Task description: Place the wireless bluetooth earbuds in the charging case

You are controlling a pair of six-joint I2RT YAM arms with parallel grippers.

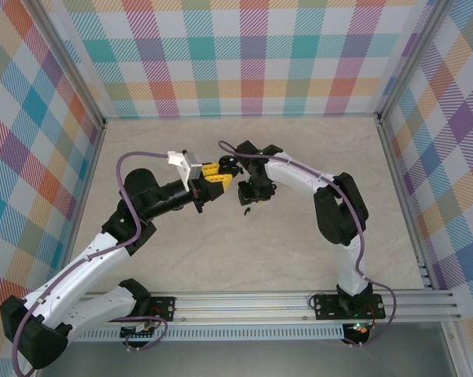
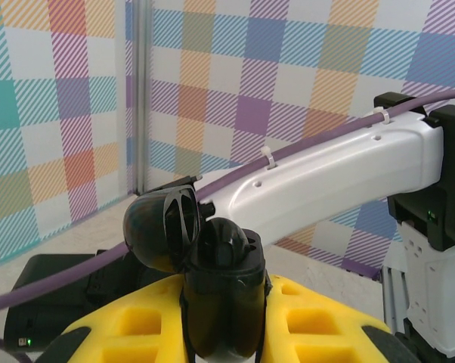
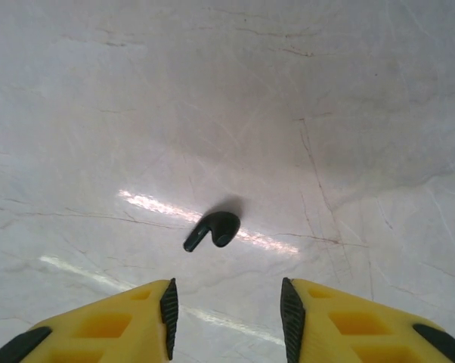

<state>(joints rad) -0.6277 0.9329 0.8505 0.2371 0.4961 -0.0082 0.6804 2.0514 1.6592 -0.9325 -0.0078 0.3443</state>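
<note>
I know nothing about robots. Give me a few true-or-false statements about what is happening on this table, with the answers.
1. The left gripper holds a black charging case with its lid open. True.
2. A black earbud lies on the table. True.
3. The right gripper is clamped on the earbud. False: its yellow fingers stand apart short of the earbud, with nothing between them.
4. The walls around the table are plain white. False: they carry a colourful checked pattern.
</note>
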